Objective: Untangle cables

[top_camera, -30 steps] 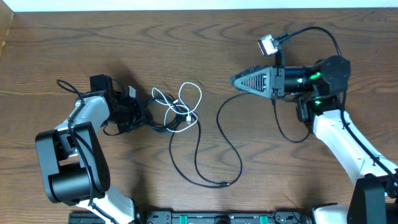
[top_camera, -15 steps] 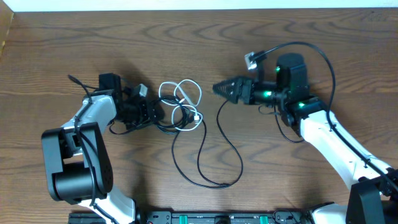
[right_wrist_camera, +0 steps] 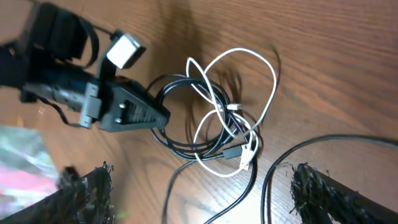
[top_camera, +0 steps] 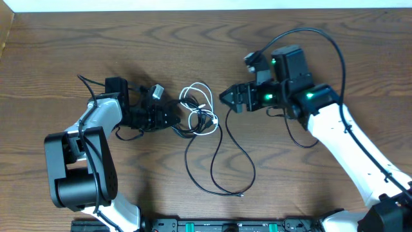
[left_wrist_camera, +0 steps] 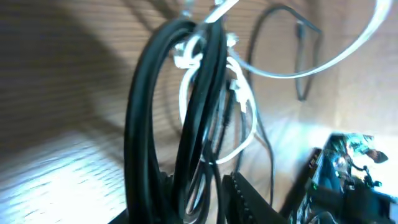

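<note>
Over the last second the left gripper (top_camera: 171, 118) has carried the tangle rightward, while the right gripper (top_camera: 228, 98) has swung in from the right – the two now sit either side of the knot, near one another.

The left gripper's jaws are partly open around a bunch of black cable (top_camera: 215, 154) strands; its wrist view shows several dark loops running down between the fingers. The right gripper's jaws stand wide apart and hold nothing, its fingers framing the bundle from above in its own camera.

The white cable (top_camera: 198, 94) lies in loose loops at the middle of the wooden table (top_camera: 96, 38), threaded through the black coil, with its small white plug (right_wrist_camera: 246, 155) on the near side of the knot. The black cable's long tail runs from the knot toward the near edge.

The risk is – as I judge it – a mixed grasp: white and black strands cross closely, so closing the right gripper there could catch both and cinch the knot when the arms pull apart. With the grippers this near, a careless advance could also bump them together.
</note>
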You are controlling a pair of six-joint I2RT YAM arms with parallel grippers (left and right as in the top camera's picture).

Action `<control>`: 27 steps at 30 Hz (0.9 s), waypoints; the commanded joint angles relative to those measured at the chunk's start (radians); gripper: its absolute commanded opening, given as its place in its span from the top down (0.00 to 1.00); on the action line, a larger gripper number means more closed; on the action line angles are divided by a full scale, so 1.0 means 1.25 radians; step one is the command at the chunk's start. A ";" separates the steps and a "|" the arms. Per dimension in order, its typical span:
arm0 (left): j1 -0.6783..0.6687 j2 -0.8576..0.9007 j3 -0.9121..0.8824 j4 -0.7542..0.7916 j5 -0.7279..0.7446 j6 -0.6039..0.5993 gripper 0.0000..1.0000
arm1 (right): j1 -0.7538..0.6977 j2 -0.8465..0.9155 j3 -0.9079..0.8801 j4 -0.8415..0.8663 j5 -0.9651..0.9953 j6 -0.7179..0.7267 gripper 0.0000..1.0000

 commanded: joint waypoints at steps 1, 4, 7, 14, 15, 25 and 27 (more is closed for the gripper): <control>0.001 0.003 -0.006 -0.010 0.091 0.082 0.71 | 0.041 -0.004 0.011 0.016 0.087 -0.079 0.10; 0.000 0.003 -0.006 -0.011 0.091 0.084 0.72 | 0.081 -0.003 0.011 0.051 0.168 -0.089 0.09; 0.000 0.003 -0.006 -0.011 0.097 0.084 0.71 | 0.116 -0.003 0.011 0.085 0.254 -0.089 0.08; 0.000 0.003 -0.006 -0.017 0.109 0.087 0.72 | 0.173 0.025 0.011 0.158 0.316 -0.322 0.15; 0.000 0.003 -0.006 -0.017 0.109 0.087 0.71 | 0.175 0.034 0.011 0.165 0.317 -0.353 0.16; 0.000 0.003 -0.006 -0.017 0.109 0.087 0.72 | 0.193 0.174 0.011 0.288 0.321 -0.485 0.26; 0.000 0.003 -0.006 -0.017 0.109 0.087 0.71 | 0.204 0.199 0.011 0.311 0.321 -0.514 0.20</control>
